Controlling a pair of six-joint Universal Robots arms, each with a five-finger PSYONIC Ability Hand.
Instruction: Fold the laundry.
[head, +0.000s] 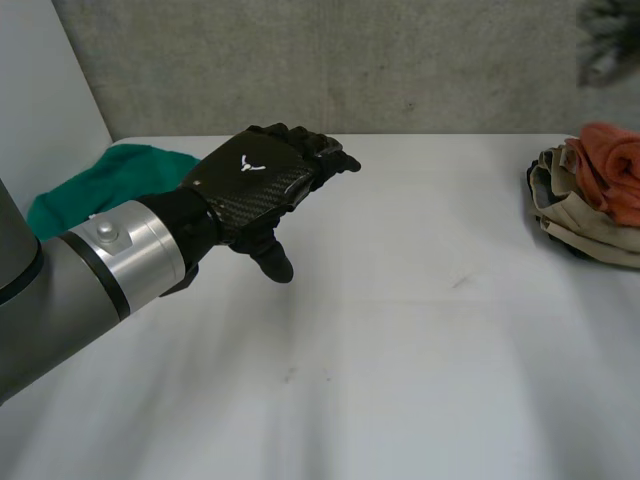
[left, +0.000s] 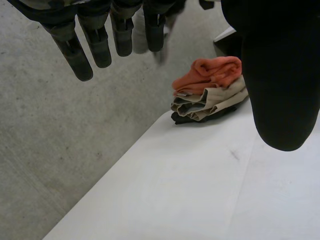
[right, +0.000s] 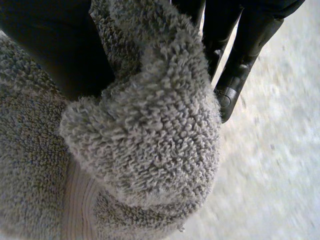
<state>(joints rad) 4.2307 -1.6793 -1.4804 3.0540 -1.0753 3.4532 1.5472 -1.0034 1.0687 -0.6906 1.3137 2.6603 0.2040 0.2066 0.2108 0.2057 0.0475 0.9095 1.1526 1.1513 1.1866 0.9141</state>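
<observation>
My left hand (head: 260, 185) hovers open above the white table (head: 400, 350), left of centre, its fingers (left: 100, 45) straight and nothing in it. A thick grey terry towel (right: 145, 140) is bunched in my right hand (right: 55, 45), pinched between the thumb and the fingers (right: 240, 55), over a pale blurred surface. A crumpled green cloth (head: 110, 180) lies at the table's far left, partly hidden behind my left forearm.
A stack of folded laundry sits at the table's right edge: an orange piece (head: 615, 170) (left: 210, 72) on beige ones (head: 585, 215) (left: 210, 100), with a dark item underneath. A grey concrete wall (head: 350, 60) runs behind the table.
</observation>
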